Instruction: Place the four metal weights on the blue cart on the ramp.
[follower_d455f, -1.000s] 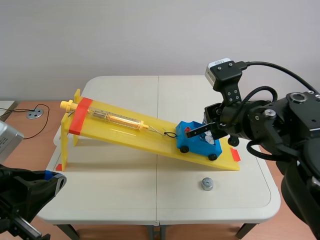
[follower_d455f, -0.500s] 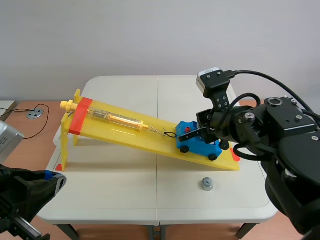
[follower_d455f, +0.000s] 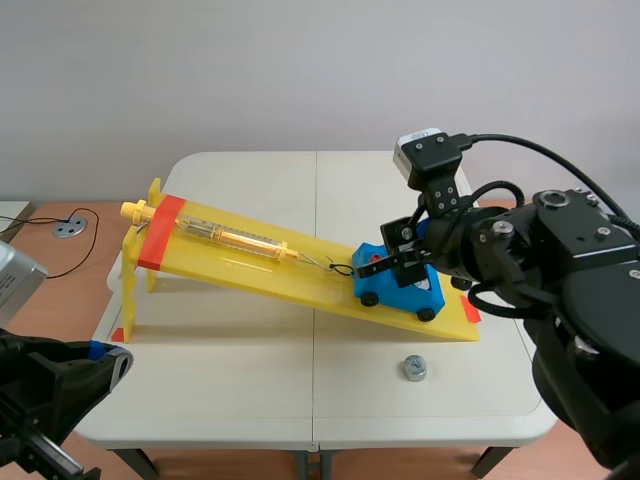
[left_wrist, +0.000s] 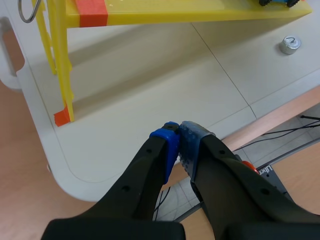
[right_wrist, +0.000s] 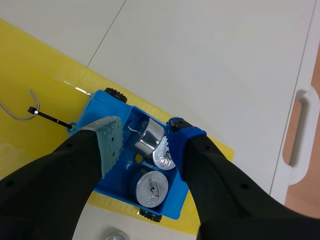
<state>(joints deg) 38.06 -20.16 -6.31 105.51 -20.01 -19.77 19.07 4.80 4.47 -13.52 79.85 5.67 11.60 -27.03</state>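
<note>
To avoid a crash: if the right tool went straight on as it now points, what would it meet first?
Probably the tilted metal weight in the blue cart, directly ahead between the right tool's open fingers; the depth is unclear.

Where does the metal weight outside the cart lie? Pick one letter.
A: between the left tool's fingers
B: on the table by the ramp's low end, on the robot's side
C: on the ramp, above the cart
B: the metal weight stands on the white table, near the low end of the yellow ramp and apart from the blue cart.
</note>
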